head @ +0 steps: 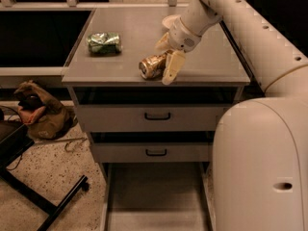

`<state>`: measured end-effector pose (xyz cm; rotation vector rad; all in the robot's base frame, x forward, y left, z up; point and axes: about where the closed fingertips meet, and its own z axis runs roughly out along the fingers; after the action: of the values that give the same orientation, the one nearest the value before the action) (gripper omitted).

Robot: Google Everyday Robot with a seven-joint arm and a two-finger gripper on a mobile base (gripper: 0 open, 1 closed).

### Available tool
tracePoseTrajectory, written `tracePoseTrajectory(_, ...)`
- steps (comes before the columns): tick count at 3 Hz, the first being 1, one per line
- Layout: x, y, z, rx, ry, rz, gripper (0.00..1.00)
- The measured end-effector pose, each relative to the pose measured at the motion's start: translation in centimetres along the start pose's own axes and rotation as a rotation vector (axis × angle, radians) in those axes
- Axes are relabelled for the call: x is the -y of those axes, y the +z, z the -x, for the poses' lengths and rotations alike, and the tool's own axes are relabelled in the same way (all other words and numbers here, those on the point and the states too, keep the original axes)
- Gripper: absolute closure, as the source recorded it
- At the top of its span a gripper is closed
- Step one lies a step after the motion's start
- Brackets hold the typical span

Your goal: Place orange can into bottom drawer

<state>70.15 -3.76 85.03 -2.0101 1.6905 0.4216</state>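
The orange can point(151, 66) lies on its side near the front edge of the grey cabinet top point(144, 30). My gripper point(164, 64) comes down from the right over the can's right end, open, with one pale finger point(172, 67) in front of the can and the other behind it. The can rests on the top. The bottom drawer point(154, 201) is pulled out below, a long grey tray with low side rails and a bare floor.
A shiny green can point(104, 42) lies at the top's left. Two shut drawer fronts with black handles point(157, 115) sit above the open drawer. My white arm and base point(260, 162) fill the right. A brown bag point(38, 112) and black chair legs point(43, 196) are on the floor at left.
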Motion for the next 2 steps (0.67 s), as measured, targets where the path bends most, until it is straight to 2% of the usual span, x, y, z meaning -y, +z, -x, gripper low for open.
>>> tracePoseTrajectory(2, 0.00, 0.00, 0.00, 0.000, 0.000, 0.000, 0.65)
